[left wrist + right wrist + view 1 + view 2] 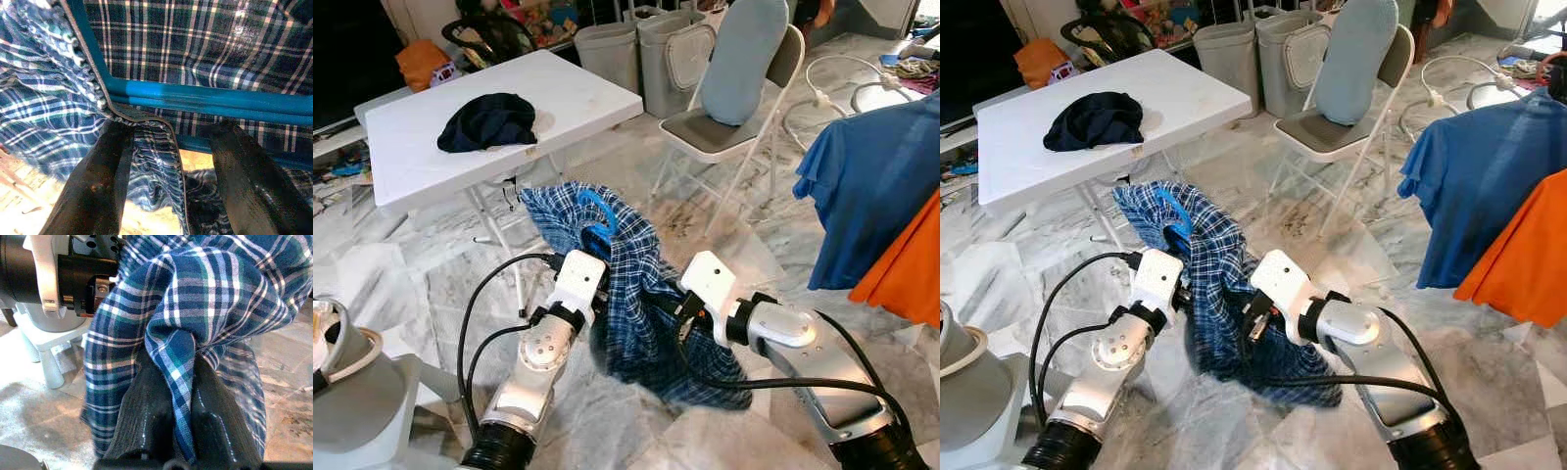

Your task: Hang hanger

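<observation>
A blue plaid shirt (636,323) hangs between my two grippers above the marble floor. The blue hanger's hook (600,213) pokes out of its top, and its bar (205,100) runs under the cloth in the left wrist view. My left gripper (171,127) is pushed into the shirt's upper left side. Its fingers stand apart just short of the bar, with a shirt hem lying between them. My right gripper (178,362) is at the shirt's right side, shut on a bunched fold of the plaid cloth.
A white folding table (587,98) with a dark garment (489,119) stands ahead on the left. Behind are grey bins (656,49) and a folding chair with a light-blue cushion (739,59). A blue shirt (871,186) and an orange garment (911,264) hang at the right.
</observation>
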You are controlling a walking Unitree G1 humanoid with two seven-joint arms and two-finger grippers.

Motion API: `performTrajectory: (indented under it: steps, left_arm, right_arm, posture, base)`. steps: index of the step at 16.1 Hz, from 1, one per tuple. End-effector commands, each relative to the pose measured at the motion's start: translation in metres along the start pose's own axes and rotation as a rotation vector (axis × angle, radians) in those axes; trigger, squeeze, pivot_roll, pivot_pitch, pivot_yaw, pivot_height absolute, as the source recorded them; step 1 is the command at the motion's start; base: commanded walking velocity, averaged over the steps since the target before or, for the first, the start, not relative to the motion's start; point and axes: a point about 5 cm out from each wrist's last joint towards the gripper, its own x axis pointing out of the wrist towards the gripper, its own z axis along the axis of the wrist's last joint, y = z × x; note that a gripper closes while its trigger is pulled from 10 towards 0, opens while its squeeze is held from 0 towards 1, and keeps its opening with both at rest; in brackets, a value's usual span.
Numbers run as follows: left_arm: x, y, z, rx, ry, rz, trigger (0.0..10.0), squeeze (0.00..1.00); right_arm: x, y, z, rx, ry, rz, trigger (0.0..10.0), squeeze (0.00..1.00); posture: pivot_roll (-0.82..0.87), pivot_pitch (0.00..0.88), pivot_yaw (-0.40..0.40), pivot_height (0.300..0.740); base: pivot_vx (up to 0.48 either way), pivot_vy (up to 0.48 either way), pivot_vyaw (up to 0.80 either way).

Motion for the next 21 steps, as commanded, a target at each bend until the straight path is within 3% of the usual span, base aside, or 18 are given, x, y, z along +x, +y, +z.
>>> performTrajectory:
  steps: [1,3,8,15,16,21]
  left_arm:
    - [-0.006,0.030,-0.014,0.016,0.077,0.135,0.0,0.00]
    - [-0.006,0.033,-0.014,0.020,0.079,0.156,0.0,0.00]
    - [-0.013,0.059,-0.020,0.038,0.116,0.334,0.0,0.00]
    - [-0.014,0.050,-0.019,0.028,0.107,0.304,0.0,0.00]
    - [-0.014,0.042,-0.020,0.006,0.104,0.281,0.0,0.00]
    - [-0.012,0.037,-0.018,-0.011,0.097,0.268,0.0,0.00]
  right_arm:
    - [0.002,0.011,0.009,-0.011,-0.053,0.087,10.0,0.00]
    - [0.001,0.012,0.008,-0.009,-0.053,0.090,10.0,0.00]
    - [0.002,0.011,0.003,-0.017,-0.034,0.091,10.0,0.00]
    - [0.005,0.004,-0.004,-0.053,0.005,0.033,10.0,0.00]
    - [0.007,-0.002,-0.001,-0.053,-0.009,-0.010,10.0,0.00]
    - [0.016,-0.021,0.002,-0.078,-0.014,-0.146,10.0,0.00]
  posture:
    - [-0.16,0.000,0.140,0.740]
    - [-0.16,0.000,0.140,0.740]
    - [-0.16,0.000,0.136,0.740]
    - [-0.16,0.000,0.138,0.740]
    - [-0.16,0.000,0.138,0.740]
    - [-0.16,0.000,0.136,0.740]
  base:
    - [0.000,0.000,0.00]
    - [0.000,0.000,0.00]
    - [0.000,0.000,0.00]
    - [0.000,0.000,0.00]
    - [0.000,0.000,0.00]
    - [0.000,0.000,0.00]
